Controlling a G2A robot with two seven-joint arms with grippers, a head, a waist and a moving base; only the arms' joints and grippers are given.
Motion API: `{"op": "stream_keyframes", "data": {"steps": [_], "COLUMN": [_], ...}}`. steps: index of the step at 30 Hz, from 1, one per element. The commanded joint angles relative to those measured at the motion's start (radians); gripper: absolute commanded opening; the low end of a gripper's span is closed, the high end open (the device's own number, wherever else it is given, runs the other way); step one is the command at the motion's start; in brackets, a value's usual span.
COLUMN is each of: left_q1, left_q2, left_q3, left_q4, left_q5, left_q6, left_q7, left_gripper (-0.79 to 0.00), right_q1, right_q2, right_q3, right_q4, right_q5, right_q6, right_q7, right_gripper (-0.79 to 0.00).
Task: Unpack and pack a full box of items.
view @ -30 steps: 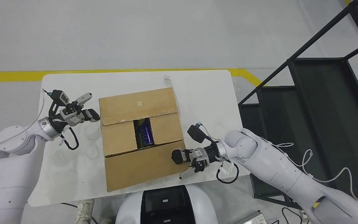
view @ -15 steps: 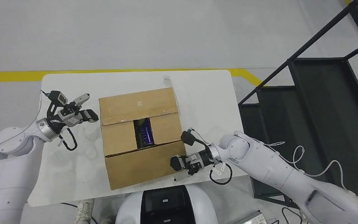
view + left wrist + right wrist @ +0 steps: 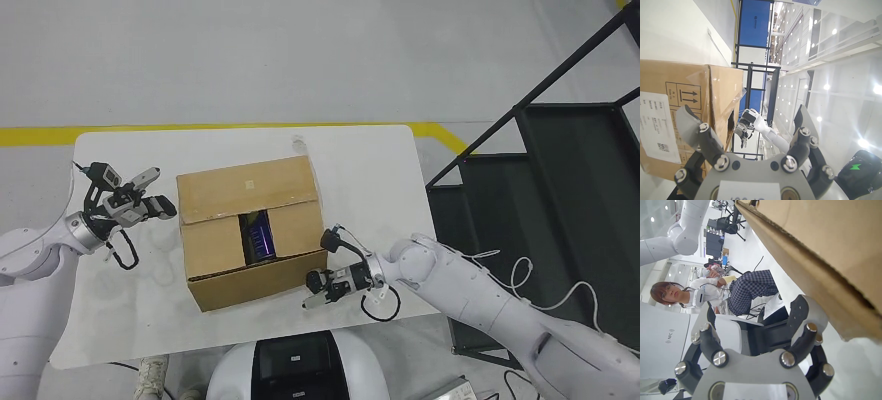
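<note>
The brown rectangular cardboard box (image 3: 250, 200) stands at the centre of the white rectangular table (image 3: 370, 170). Its top flaps are parted, and a dark purple item (image 3: 260, 236) shows in the gap between them.

The right gripper (image 3: 314, 293) is at the box's near right corner. Its jaws are spread and hold nothing. A cardboard edge (image 3: 810, 262) runs just beside one finger; contact cannot be determined.

The left gripper (image 3: 160, 192) is beside the box's labelled left wall (image 3: 674, 98). Its jaws are spread and empty.
</note>
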Motion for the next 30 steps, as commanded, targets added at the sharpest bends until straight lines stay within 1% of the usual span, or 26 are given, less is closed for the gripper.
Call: {"op": "stream_keyframes", "data": {"steps": [1,8,12,15,18,22,26,30], "left_q1": [0.003,0.038,0.069,0.087,0.095,0.083,0.05,0.013], "left_q2": [0.001,0.01,0.015,0.017,0.016,0.01,0.006,0.0], "left_q3": [-0.007,-0.063,-0.089,-0.089,-0.069,-0.026,0.0,0.033], "left_q4": [-0.003,-0.054,-0.087,-0.102,-0.099,-0.068,-0.032,-0.014], "left_q5": [-0.019,-0.085,-0.109,-0.122,-0.108,-0.093,-0.064,-0.033], "left_q6": [0.0,-0.006,0.001,0.025,0.049,0.063,0.062,0.07], "left_q7": [-0.019,-0.102,-0.141,-0.176,-0.197,-0.208,-0.179,-0.164], "left_gripper": [0.0,0.0,0.0,0.0,0.0,0.0,0.0,0.0], "right_q1": [-0.005,-0.034,-0.038,-0.038,-0.037,-0.034,-0.032,-0.035], "right_q2": [0.006,0.039,0.051,0.055,0.053,0.048,0.043,0.041], "right_q3": [0.02,0.109,0.149,0.167,0.178,0.182,0.187,0.199], "right_q4": [-0.013,-0.09,-0.13,-0.143,-0.145,-0.132,-0.116,-0.103], "right_q5": [0.005,0.066,0.138,0.183,0.23,0.283,0.312,0.336], "right_q6": [-0.029,-0.142,-0.157,-0.157,-0.165,-0.176,-0.185,-0.187], "right_q7": [-0.005,0.005,0.016,0.019,0.016,0.018,0.027,0.031], "right_gripper": [0.0,0.0,0.0,0.0,0.0,0.0,0.0,0.0]}}
